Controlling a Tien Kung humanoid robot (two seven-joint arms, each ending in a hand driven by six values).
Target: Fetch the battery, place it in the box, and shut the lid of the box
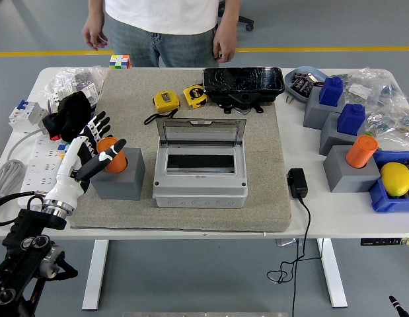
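Setting: robotics lab or workshop. Grey floor with a yellow line [323, 49]; white surface [336, 221] crowded with tape measures [166, 101], circuit breakers [22, 112], a power strip [19, 173], bagged parts [382, 89]; office chair base [247, 20] behind.

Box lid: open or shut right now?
Open. The grey box's clear lid stands raised at the back edge, and the dark interior slot shows with nothing orange inside.

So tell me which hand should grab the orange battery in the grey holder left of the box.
Left. The left hand is already at that orange battery in its grey holder, fingers open around it. The right hand is barely in view.
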